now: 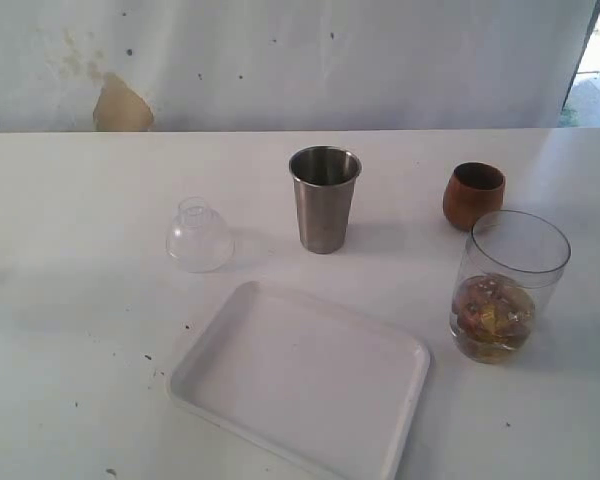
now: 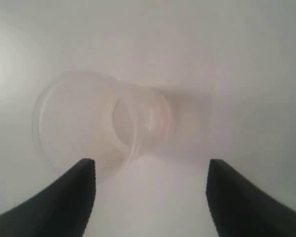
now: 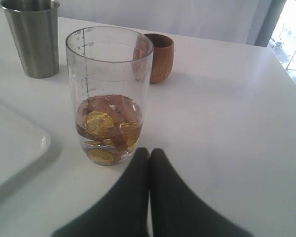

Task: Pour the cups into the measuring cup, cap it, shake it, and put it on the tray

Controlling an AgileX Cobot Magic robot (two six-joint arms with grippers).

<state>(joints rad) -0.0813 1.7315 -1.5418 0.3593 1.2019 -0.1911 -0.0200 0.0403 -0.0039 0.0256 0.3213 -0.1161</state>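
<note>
**Black left gripper (image 2: 150, 170) open at the frosted plastic cup (image 2: 103, 123)**

From my station I saw the left gripper's two dark fingers spread wide, holding nothing. The frosted cup sat beyond the fingertips and a little off towards one finger rather than centred in the gap. In the exterior view the clear dome-shaped lid stood wide mouth down on the white table (image 1: 70, 200), narrow crown up, so its axis was upright.

The right gripper (image 3: 149, 153) had its fingers pressed together and empty, their tips well above the table, short of the tall clear straight-walled plastic measuring cup (image 3: 110, 94). That cup stood upright, uncapped, with gold foil-wrapped pieces piled in its bottom. Behind it stood the small rounded brown wooden cup (image 3: 160, 57) and, further along, the tapered shiny steel tumbler (image 3: 33, 37). I found the frosted cup only in the left wrist view. The flat white rectangular plastic tray (image 1: 310, 380) lay bare near the front, between lid and measuring cup.

I judged reaching for the frosted cup, to pour it, to be the step in hand. The relation that mattered was this: that cup stood on the left, nearest the left arm, and its target stood well apart on the right, across the tray. The left arm would have to carry it across, mouth up.
</note>
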